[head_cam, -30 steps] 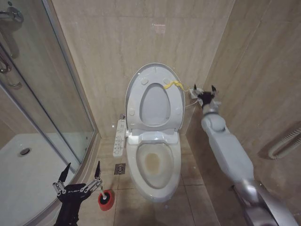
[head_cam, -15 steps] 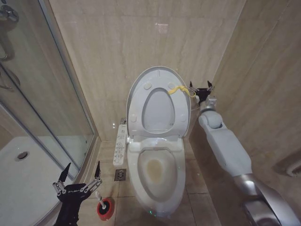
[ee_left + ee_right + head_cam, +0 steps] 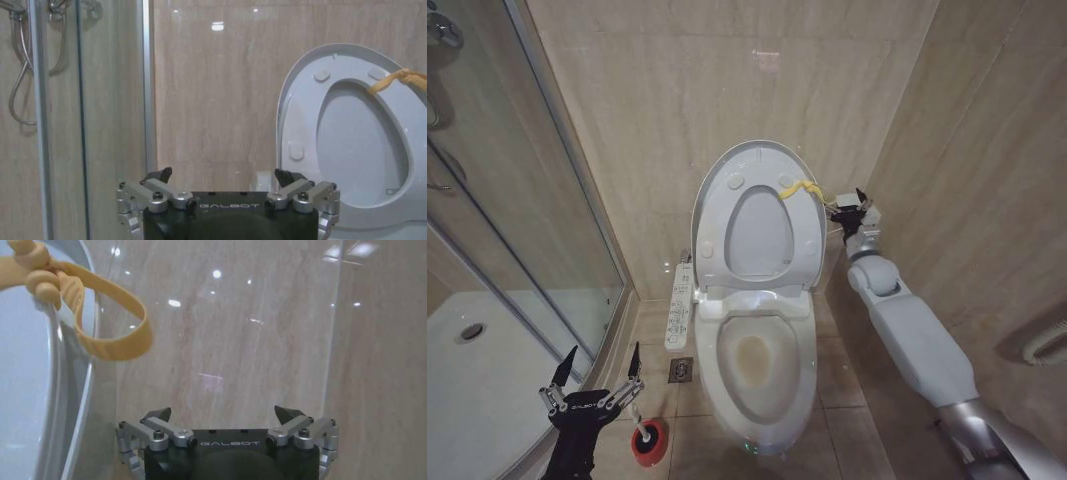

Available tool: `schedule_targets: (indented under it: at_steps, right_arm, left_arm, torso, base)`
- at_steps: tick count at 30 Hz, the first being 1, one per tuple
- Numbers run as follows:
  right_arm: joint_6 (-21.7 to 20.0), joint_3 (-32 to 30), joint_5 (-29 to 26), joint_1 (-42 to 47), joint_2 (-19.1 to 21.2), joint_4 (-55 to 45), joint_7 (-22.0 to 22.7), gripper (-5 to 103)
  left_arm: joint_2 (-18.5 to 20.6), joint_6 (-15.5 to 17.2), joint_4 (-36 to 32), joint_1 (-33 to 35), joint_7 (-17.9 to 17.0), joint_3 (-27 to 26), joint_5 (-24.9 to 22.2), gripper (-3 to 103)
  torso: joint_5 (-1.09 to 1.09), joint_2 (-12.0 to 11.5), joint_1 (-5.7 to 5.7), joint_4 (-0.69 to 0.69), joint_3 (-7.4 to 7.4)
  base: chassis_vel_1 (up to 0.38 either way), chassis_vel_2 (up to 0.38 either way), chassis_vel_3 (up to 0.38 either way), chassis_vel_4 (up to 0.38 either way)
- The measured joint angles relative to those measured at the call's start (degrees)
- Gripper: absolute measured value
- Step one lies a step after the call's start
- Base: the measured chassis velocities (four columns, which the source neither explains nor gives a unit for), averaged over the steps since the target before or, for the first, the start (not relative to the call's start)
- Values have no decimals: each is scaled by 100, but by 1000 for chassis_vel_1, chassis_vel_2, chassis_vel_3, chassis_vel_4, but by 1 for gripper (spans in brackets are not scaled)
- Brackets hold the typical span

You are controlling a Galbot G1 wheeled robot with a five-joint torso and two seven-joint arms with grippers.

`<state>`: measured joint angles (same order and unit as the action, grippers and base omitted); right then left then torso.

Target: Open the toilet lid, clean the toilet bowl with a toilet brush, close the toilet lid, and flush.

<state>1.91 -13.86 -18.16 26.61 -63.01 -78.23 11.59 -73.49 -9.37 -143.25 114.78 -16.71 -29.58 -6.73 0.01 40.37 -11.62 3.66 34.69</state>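
Low on the left, beside the glass shower door (image 3: 547, 230), the left gripper (image 3: 599, 372) hovers with its fingers spread and empty, just above the toilet brush (image 3: 641, 432) standing in its red holder (image 3: 650, 441) on the floor. Centre, the toilet lid (image 3: 762, 215) stands upright against the wall over the stained toilet bowl (image 3: 754, 365). Rightward, the right gripper (image 3: 847, 204) hangs splayed and empty just beside the lid's yellow strap (image 3: 803, 188).

Toilet bowl (image 3: 762, 375), red holder (image 3: 649, 441) on tiled floor (image 3: 847, 410)
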Motion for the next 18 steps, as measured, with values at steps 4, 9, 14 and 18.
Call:
schedule_targets:
  at_steps: [4,9,14,18]
  right_arm:
    - [33,125,119,-396,-194,350,95,100]
    - [-27,227,74,-358,-204,145,213,100]
    - [-205,177,-105,295,150,-629,218,100]
    - [-376,-36,-264,900,476,-1372,198,100]
  left_arm:
    - [0,0,0,0,0,0,0,100]
    - [0,0,0,0,1,0,0,100]
    - [0,0,0,0,0,0,0,100]
    - [-1,0,0,0,0,0,0,100]
  torso:
    - [-1,0,0,-6,0]
    - [-2,0,-1,1,0]
    - [2,0,-1,3,0]
    - [0,0,0,-3,-1]
  base:
    - [0,0,0,0]
    - [0,0,0,0]
    - [0,0,0,0]
    - [0,0,0,0]
